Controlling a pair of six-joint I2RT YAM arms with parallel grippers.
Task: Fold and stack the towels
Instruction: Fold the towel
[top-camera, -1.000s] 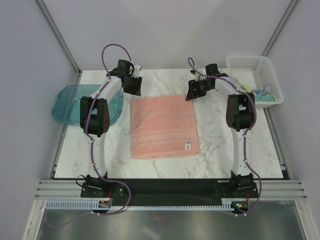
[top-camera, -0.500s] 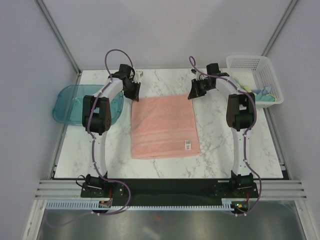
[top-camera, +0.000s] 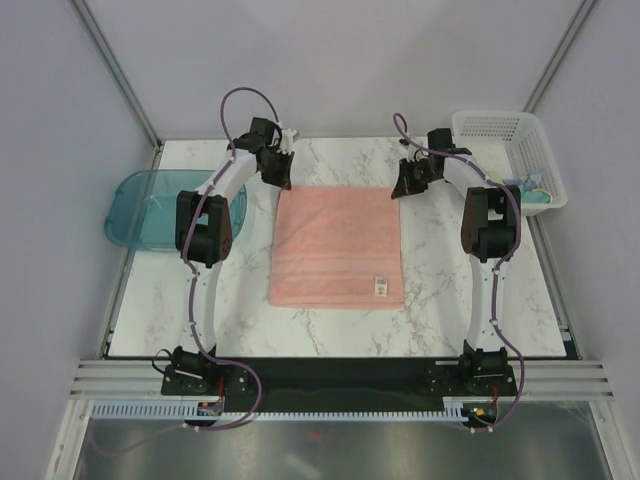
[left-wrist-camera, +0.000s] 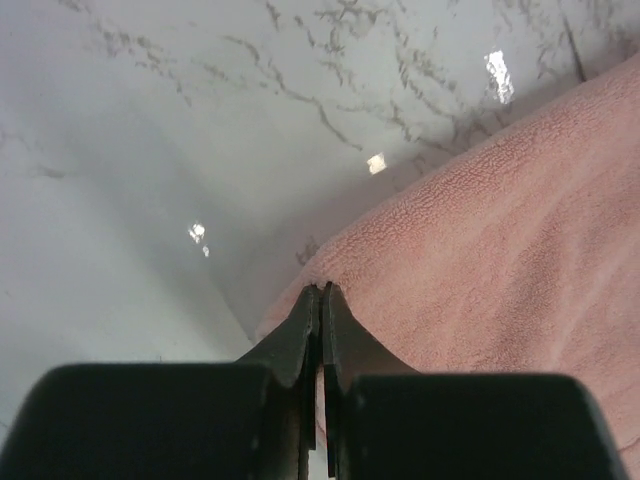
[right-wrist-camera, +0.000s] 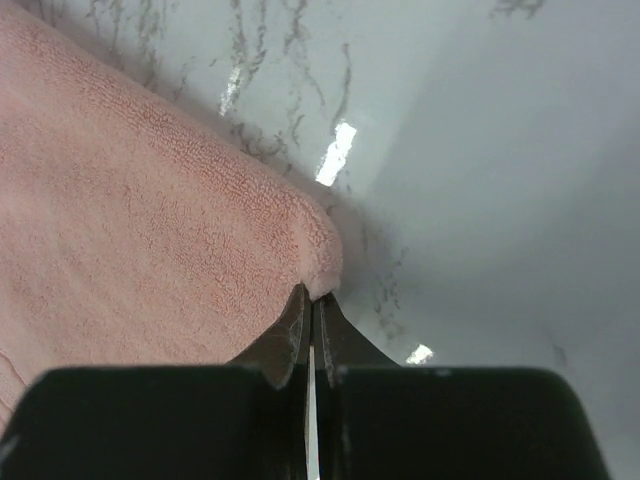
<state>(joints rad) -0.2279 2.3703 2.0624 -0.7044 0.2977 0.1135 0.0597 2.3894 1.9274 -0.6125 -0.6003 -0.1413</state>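
The left gripper and right gripper are each pinched shut on a far corner of the salmon-pink towel lying flat on the table between the arms — the fold likely goes best if both lift evenly and land square on the near edge.

We see a salmon-pink towel, its white tag, a grey-veined white table, a teal tray, a white basket.
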